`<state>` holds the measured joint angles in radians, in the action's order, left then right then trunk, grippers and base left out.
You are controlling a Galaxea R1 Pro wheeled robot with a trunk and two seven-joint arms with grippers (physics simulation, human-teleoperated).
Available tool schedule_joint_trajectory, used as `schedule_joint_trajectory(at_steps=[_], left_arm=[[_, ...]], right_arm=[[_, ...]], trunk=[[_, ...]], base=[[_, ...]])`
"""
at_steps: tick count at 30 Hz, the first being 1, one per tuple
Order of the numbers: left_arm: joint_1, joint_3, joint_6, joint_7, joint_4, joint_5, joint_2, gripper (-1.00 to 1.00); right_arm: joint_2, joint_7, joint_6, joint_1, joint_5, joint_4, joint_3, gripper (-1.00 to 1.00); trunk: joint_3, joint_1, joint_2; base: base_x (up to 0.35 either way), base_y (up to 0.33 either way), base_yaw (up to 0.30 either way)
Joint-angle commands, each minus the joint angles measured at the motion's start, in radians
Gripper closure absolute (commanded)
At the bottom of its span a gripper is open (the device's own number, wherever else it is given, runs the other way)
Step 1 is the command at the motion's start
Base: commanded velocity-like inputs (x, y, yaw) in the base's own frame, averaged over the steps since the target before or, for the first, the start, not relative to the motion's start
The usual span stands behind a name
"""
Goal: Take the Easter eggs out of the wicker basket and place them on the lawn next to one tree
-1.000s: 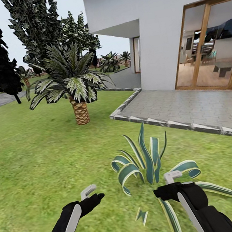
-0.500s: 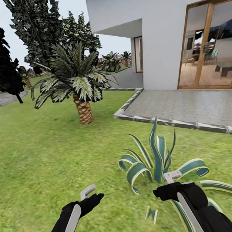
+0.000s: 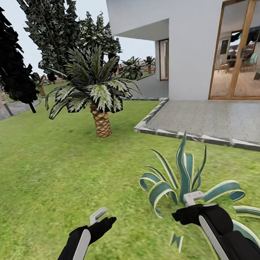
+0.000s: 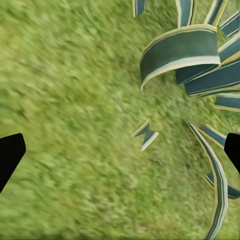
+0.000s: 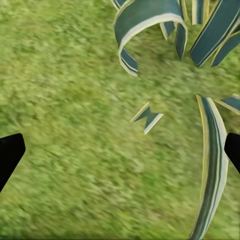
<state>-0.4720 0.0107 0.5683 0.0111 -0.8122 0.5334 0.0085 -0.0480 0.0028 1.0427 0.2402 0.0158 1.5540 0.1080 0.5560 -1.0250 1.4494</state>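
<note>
Both arms are being held low over the lawn (image 3: 40,173). The left gripper (image 3: 103,219) and right gripper (image 3: 188,206) are being kept open, jaws spread wide, nothing gripped. A striped agave (image 3: 184,180) is being shown just beyond the right gripper. Farther off, a small palm (image 3: 96,97), a paved patio (image 3: 220,117) and a white house (image 3: 190,32) are being seen.

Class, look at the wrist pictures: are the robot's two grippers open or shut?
Both open. Each wrist view shows dark fingertips at opposite edges, with only lawn and striped leaves between.
</note>
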Motion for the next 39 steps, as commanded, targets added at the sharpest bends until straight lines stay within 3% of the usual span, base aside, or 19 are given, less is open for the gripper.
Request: schedule_joint_trajectory(at_steps=[1,9,22,39], left_arm=[[0.000,0.001,0.004,0.001,-0.001,0.005,0.001,-1.00],[0.000,0.000,0.004,0.001,-0.001,0.005,0.001,-1.00],[0.000,0.000,0.004,0.001,-0.001,0.004,0.001,-1.00],[0.008,-0.006,0.005,0.001,-0.001,0.004,0.005,-1.00]], right_arm=[[0.000,0.000,0.004,0.001,0.001,0.001,0.000,-1.00],[0.000,0.000,0.004,0.001,0.001,0.001,0.002,-1.00],[0.000,0.001,0.004,0.001,0.001,0.001,0.001,-1.00],[-0.010,0.001,0.004,0.011,0.002,0.000,0.009,-1.00]], trunk=[[0.001,0.000,0.001],[0.001,0.000,0.001],[0.001,0.000,0.001],[0.001,0.000,0.001]], base=[[0.000,0.135,0.041],[0.000,0.202,0.014],[0.000,0.020,0.008],[0.079,0.045,0.139]])
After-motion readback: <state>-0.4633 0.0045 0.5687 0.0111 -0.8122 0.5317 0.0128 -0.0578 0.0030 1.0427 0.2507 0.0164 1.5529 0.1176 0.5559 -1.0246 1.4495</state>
